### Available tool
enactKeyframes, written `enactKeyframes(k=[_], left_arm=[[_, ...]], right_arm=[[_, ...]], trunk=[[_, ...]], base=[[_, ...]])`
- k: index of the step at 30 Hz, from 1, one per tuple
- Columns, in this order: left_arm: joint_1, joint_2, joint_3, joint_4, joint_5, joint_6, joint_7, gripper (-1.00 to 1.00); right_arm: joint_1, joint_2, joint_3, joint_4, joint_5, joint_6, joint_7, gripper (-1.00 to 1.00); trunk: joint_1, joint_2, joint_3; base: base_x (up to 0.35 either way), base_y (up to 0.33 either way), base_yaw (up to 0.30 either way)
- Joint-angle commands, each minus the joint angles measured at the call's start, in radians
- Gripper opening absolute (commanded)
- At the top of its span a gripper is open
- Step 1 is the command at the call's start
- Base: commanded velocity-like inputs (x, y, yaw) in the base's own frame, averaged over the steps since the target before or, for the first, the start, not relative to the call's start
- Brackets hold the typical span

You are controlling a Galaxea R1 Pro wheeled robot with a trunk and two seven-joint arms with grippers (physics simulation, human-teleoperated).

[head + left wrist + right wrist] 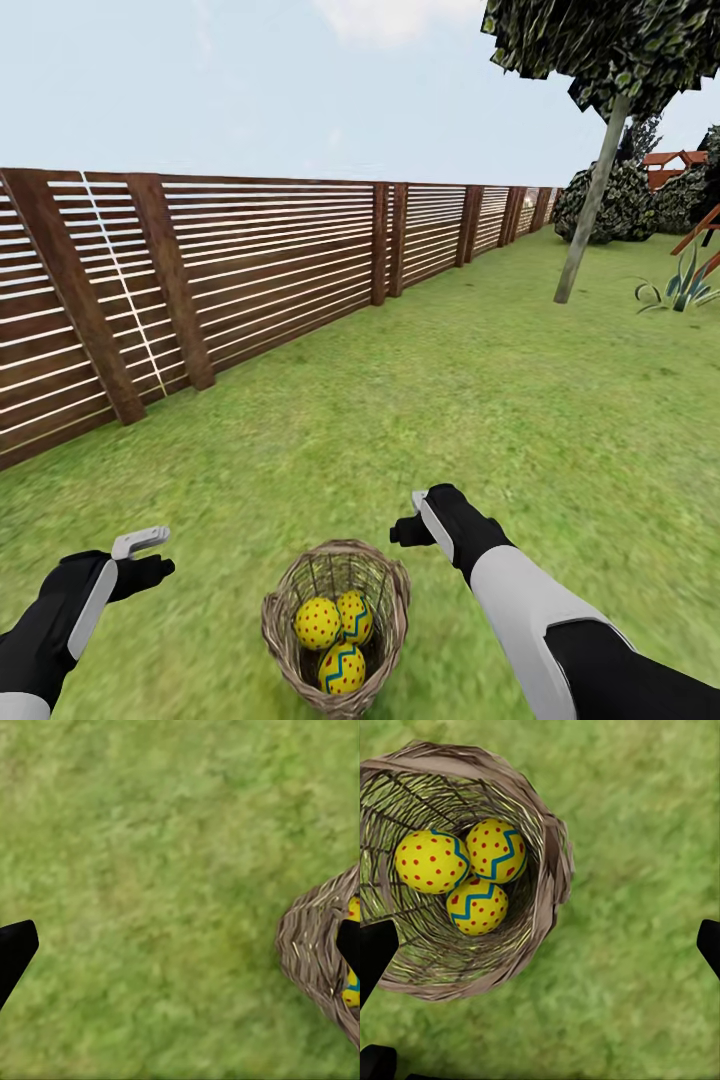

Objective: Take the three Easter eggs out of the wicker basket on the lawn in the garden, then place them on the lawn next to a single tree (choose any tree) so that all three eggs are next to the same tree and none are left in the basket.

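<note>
The wicker basket (pixel 277 625) stands on the lawn (pixel 450 400) just in front of me, between my arms. Three yellow Easter eggs with red dots lie together inside it (pixel 431 861) (pixel 496 849) (pixel 477 907); all three carry blue zigzag bands. My left gripper (pixel 145 545) hangs open over bare grass to the basket's left, and the left wrist view catches the basket's wall (pixel 311 945). Above and just right of the basket's rim (pixel 551 847), my right gripper (pixel 420 515) is open and holds nothing. A tree (pixel 592 215) with a slim pale trunk rises at the far right.
A brown slatted fence (pixel 250 260) runs along the left side into the distance. Dark bushes (pixel 625 200) and a spiky plant (pixel 680 285) sit near the tree. A red wooden structure (pixel 675 165) stands behind them. Open grass stretches between me and the tree.
</note>
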Motion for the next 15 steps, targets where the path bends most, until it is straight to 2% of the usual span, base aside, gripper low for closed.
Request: enactKeyframes(k=[1, 11, 14, 15], left_arm=[[0.000, 0.000, 0.000, -0.001, 0.009, 0.005, 0.006, 1.00], [0.000, 0.003, 0.003, 0.000, 0.009, 0.009, 0.002, 1.00], [0.000, 0.015, 0.003, -0.001, 0.009, 0.014, 0.002, 1.00], [0.000, 0.027, 0.003, -0.001, 0.010, 0.017, 0.001, 1.00]], right_arm=[[-0.001, 0.000, 0.003, -0.001, -0.001, 0.005, -0.003, 1.00], [-0.001, 0.000, 0.003, -0.004, -0.001, 0.006, -0.004, 1.00], [-0.001, 0.000, 0.003, -0.005, -0.001, 0.006, -0.005, 1.00], [-0.001, 0.000, 0.003, -0.005, -0.001, 0.006, -0.005, 1.00]], trunk=[[0.004, -0.008, -0.004], [0.042, -0.078, -0.036], [0.054, -0.099, -0.045], [0.058, -0.106, -0.048]], base=[[0.000, 0.000, 0.000], [0.000, 0.000, 0.000], [0.000, 0.000, 0.000], [0.000, 0.000, 0.000]])
